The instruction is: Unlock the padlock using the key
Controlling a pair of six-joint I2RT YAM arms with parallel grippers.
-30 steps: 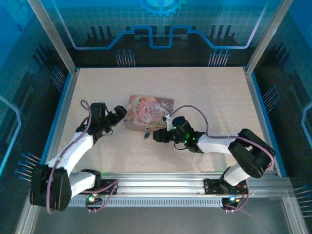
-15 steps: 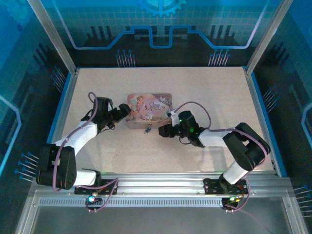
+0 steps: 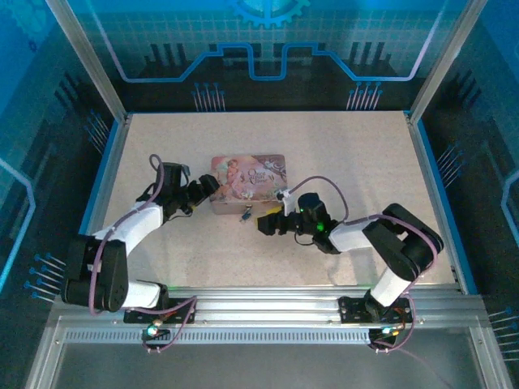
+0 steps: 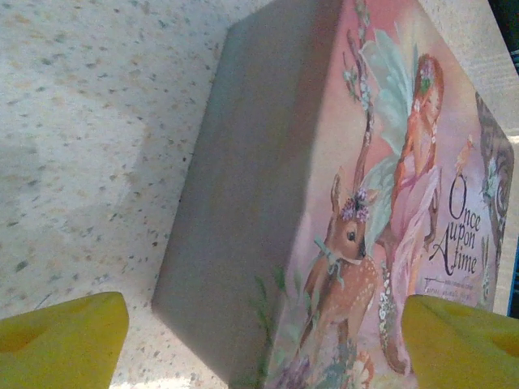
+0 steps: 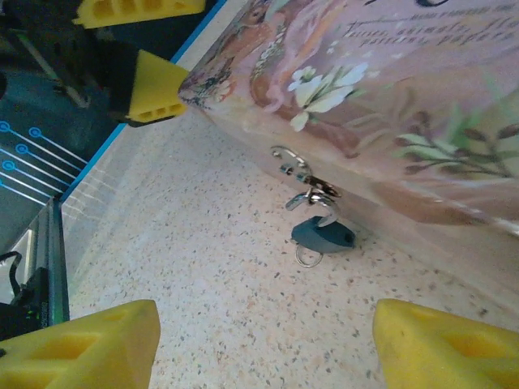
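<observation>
Speckled tabletop (image 3: 340,162): the padlock (image 5: 322,235), perhaps keyed, hangs on the near wall of the pink tin (image 5: 422,105), just left of the right gripper (image 5: 268,344), fingers (image 5: 89,348) wide apart and empty.

On my screen the table (image 3: 349,154) is pale beige with fine dark and brown speckles. The tin (image 3: 247,185) is pink, with grey-pink sides; its lid carries a painted fairy with red hair and pale green wings, a brown spotted fawn, white flowers, green leaves and dark script letters. The padlock (image 5: 323,235) has a dark blue-grey body and a silvery shackle (image 5: 312,194). The left gripper (image 4: 259,344) and the right gripper (image 5: 268,348) both have bright yellow fingers (image 5: 446,344). I see the arms (image 3: 134,231) white with black joints, and purple cables (image 3: 312,182). The walls (image 3: 268,40) are blue with a light grid and circuit lines.
</observation>
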